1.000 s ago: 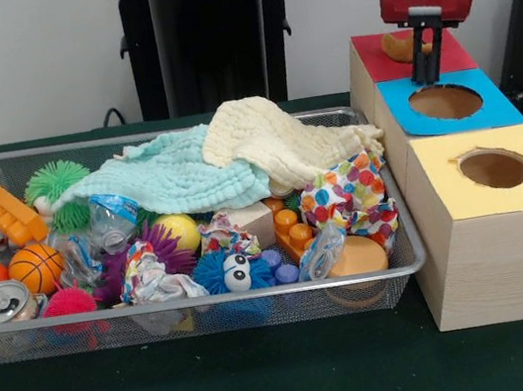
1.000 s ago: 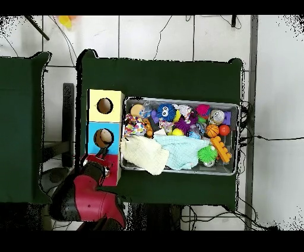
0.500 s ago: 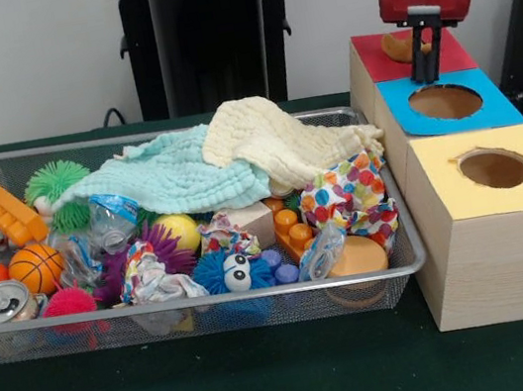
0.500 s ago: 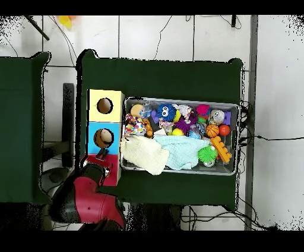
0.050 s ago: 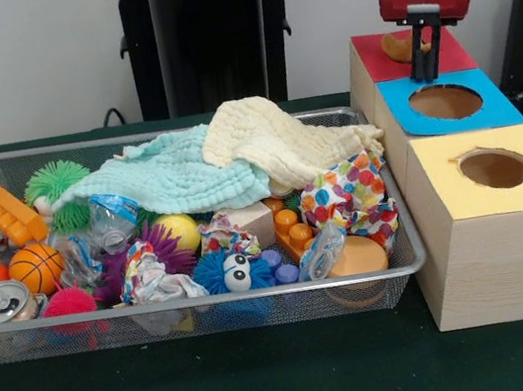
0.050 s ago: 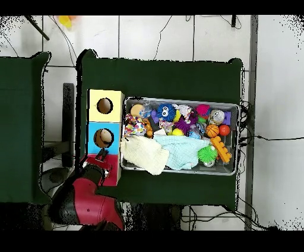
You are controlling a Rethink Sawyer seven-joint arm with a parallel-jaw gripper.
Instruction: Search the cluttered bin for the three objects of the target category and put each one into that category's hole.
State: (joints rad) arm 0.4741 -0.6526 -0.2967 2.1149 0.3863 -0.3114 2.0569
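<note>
- The end effector [image 5: 428, 62] hangs above the red-topped box [image 5: 374, 58], at the far end of the row of three boxes beside the bin; its dark fingers point down toward the blue top.
- I cannot tell whether the end effector is spread or pressed together: in the front view the fingers read as one dark bar, and in the overhead view the red arm [image 6: 89, 199] covers most of it.
- A tan, rounded thing [image 5: 402, 48] shows at the red box's hole, just behind the fingers; whether they touch it I cannot tell.
- The blue-topped box [image 5: 496, 98] sits next in the row with its round hole open, and the yellow-topped box [image 5: 440, 181] stands nearest the front camera.
- The wire bin [image 5: 211, 316] rests on the green counter [image 5: 273, 384], just beside the boxes.
- A mint cloth [image 5: 168, 176] and a cream cloth [image 5: 267, 139] lie over the back part of the bin's heap, the cream one overlapping the mint one.
- Along the bin's front lie a drink can [image 5: 3, 301], a small basketball [image 5: 35, 267], a blue fuzzy toy with eyes [image 5: 229, 271] and a spotted cloth ball [image 5: 347, 196].
- An orange building block [image 5: 9, 215] and a green spiky ball [image 5: 55, 180] sit at the bin's left end in the front view.
</note>
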